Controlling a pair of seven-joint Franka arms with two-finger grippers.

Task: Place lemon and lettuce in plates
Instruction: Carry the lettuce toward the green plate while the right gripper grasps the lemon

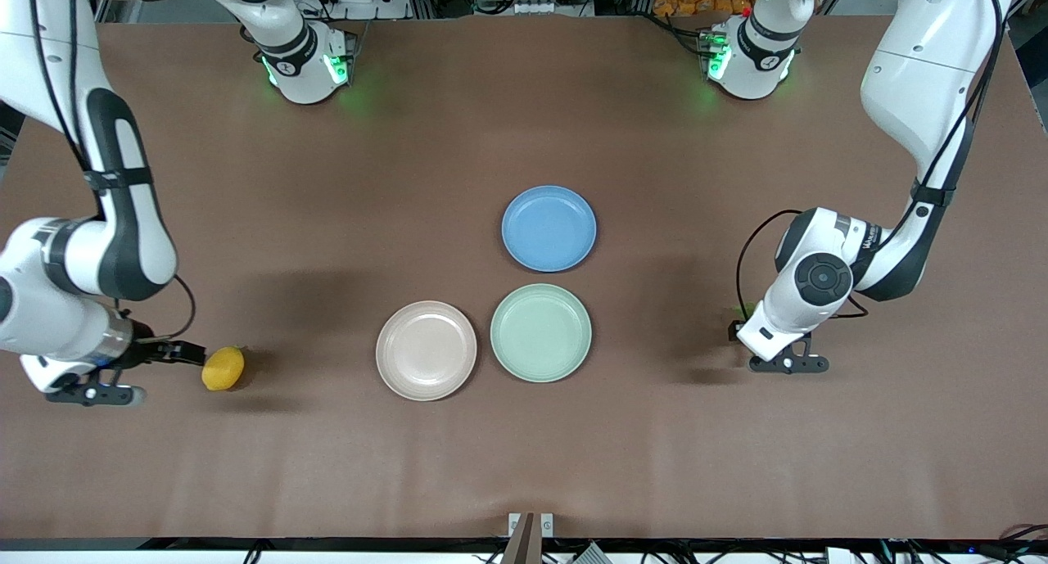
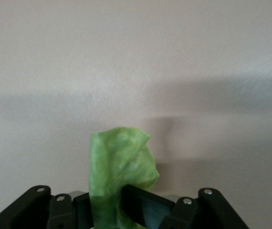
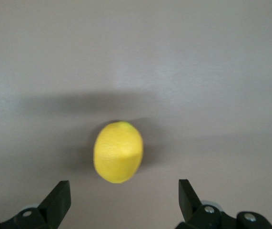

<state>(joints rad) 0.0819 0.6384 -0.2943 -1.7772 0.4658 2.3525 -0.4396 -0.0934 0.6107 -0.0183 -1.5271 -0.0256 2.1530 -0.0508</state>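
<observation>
The lemon (image 1: 223,367) lies on the brown table toward the right arm's end. It also shows in the right wrist view (image 3: 118,151). My right gripper (image 1: 193,355) is open and raised above the table beside it. In the right wrist view the lemon lies just ahead of this gripper (image 3: 124,192), not between the fingers. My left gripper (image 1: 738,328) is shut on the lettuce (image 1: 747,309), low over the table toward the left arm's end. In the left wrist view the green leaf (image 2: 119,162) sticks out from the gripper (image 2: 114,206). The pink-beige plate (image 1: 426,349) and the mint green plate (image 1: 540,331) stand side by side mid-table, both empty.
A blue plate (image 1: 548,227), empty, stands farther from the front camera than the mint green plate. The two arm bases stand along the table's edge farthest from the front camera.
</observation>
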